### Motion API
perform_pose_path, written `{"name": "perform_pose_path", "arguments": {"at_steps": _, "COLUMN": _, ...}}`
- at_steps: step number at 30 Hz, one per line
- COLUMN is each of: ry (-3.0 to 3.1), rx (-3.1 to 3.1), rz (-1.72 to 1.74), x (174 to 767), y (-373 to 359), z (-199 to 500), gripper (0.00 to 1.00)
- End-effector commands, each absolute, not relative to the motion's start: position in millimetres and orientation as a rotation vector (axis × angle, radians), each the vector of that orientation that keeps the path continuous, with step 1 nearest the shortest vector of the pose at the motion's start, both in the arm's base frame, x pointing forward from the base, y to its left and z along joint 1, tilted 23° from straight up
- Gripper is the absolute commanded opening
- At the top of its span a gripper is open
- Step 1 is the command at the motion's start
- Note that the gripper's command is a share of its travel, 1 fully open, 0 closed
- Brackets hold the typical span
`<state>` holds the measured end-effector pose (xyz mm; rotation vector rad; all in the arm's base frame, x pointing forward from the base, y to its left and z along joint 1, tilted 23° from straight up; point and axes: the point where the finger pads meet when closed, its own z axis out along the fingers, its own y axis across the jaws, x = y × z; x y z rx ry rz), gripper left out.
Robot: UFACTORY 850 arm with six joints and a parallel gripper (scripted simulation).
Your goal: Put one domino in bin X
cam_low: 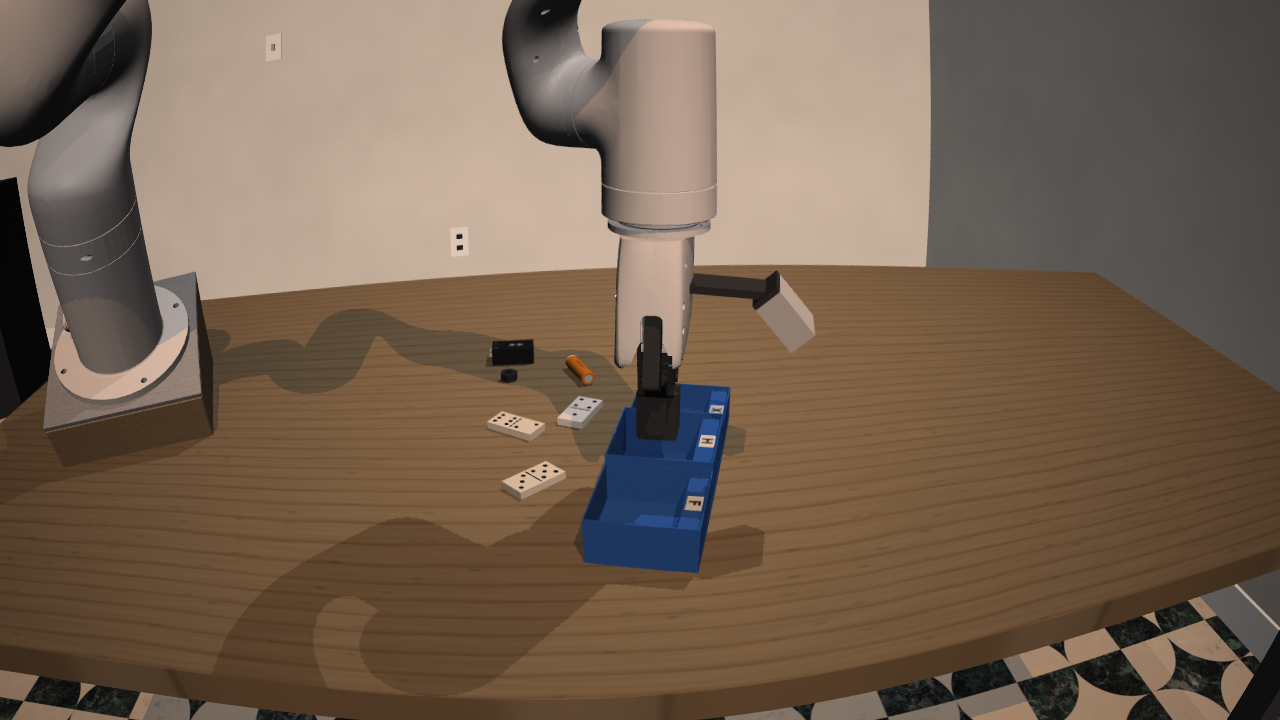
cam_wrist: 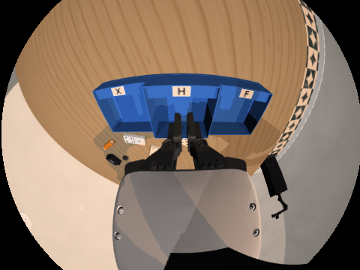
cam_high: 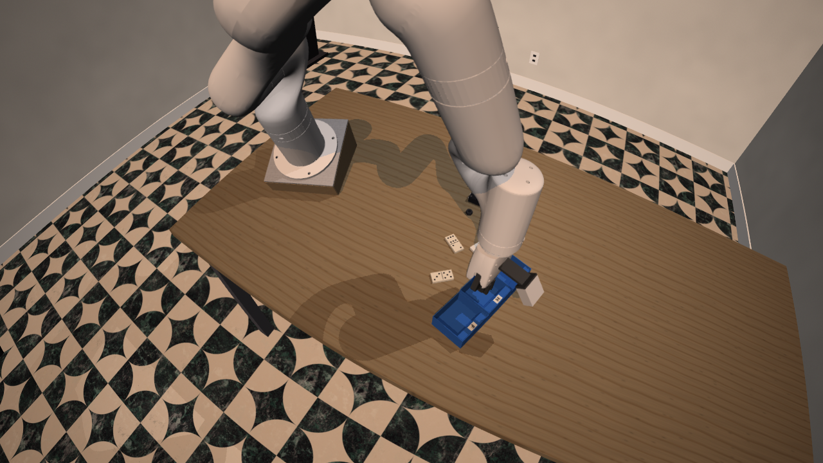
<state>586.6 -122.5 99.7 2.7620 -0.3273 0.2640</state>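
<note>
A blue bin with three compartments stands on the table. Its labels read X, H and F. My gripper points straight down with its fingertips inside the H compartment. The fingers stand nearly together and I see nothing between them. Three dominoes lie flat on the table left of the bin: one far left, one near the front, and a paler one next to the bin's X end.
An orange battery, a black block and a small black ring lie behind the dominoes. The robot's base stands at the far left. The wrist camera box juts out to the right above the table.
</note>
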Motion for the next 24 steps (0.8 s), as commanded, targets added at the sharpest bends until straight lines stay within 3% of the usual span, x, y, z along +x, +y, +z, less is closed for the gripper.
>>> {"name": "perform_pose_path", "arguments": {"at_steps": 1, "ry": -0.328, "rx": 2.762, "rz": 0.267, "x": 585.4, "y": -116.6, "z": 115.5, "gripper": 0.07}}
{"name": "perform_pose_path", "arguments": {"at_steps": 24, "ry": -0.328, "rx": 2.762, "rz": 0.267, "x": 611.6, "y": -51.3, "z": 106.6, "gripper": 0.07}}
